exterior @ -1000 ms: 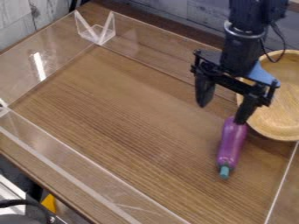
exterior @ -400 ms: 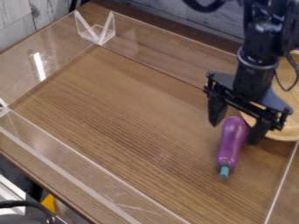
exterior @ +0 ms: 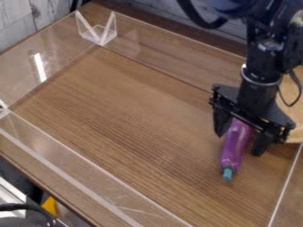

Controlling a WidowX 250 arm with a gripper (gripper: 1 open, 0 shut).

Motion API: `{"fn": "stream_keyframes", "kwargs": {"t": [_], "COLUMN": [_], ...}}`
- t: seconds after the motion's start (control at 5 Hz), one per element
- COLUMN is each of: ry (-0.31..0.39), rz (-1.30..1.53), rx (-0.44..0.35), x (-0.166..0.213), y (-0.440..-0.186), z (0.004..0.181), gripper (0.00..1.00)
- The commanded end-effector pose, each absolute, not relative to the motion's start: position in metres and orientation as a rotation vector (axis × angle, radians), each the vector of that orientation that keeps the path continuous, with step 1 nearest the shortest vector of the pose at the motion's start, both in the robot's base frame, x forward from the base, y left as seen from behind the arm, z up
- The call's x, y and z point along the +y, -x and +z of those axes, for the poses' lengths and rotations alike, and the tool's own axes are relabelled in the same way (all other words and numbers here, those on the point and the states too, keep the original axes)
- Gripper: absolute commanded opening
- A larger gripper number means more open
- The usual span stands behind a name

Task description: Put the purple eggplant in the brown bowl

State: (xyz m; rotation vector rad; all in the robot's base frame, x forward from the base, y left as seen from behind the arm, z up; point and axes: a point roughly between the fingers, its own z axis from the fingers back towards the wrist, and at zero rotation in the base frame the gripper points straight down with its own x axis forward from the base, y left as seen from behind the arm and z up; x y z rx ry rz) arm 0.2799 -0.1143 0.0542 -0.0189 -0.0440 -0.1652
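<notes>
In the camera view, a wooden table top (exterior: 130, 106) with brown grain fills most of the picture, and low walls of clear plastic (exterior: 71, 164) stand around it. A small folded piece of clear plastic (exterior: 95, 27) stands upright at the far left corner of this table.

The small, long, glossy purple eggplant (exterior: 236, 144) lies flat on the table near its right edge. Its teal-blue stem cap (exterior: 225, 172) points toward the near side, and its upper purple end points away, toward the gripper.

The black robot gripper (exterior: 249, 131) hangs directly over the upper end of the eggplant and points straight down. Its jaws are wide apart. One dark finger (exterior: 221, 118) stands just to the left of the eggplant's upper end, and the other finger is at its right side, so the eggplant's top lies between them. I cannot tell whether the fingers touch the eggplant; they are not closed on it. The eggplant rests on the table.

The big round brown wooden bowl (exterior: 297, 133) is just to the right of the eggplant, at the right edge of the picture. Only a thin light-tan part of its rim shows there; the black arm (exterior: 263, 62) and the picture's border hide the rest. The eggplant is outside the bowl.
</notes>
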Motion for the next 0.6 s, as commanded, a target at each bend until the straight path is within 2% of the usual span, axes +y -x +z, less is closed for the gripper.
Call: {"fn": "stream_keyframes", "kwargs": {"t": [0.0,0.2,0.4], "ry": [0.033,0.04,0.053], "rz": [-0.197,-0.213,-0.221], "rx": [-0.095,-0.113,-0.13], "x": [-0.12,-0.12,-0.12], "y": [-0.284,-0.286,-0.288], "z": [0.057,0.051,0.047], "gripper": [1.0,1.0,0.0]}}
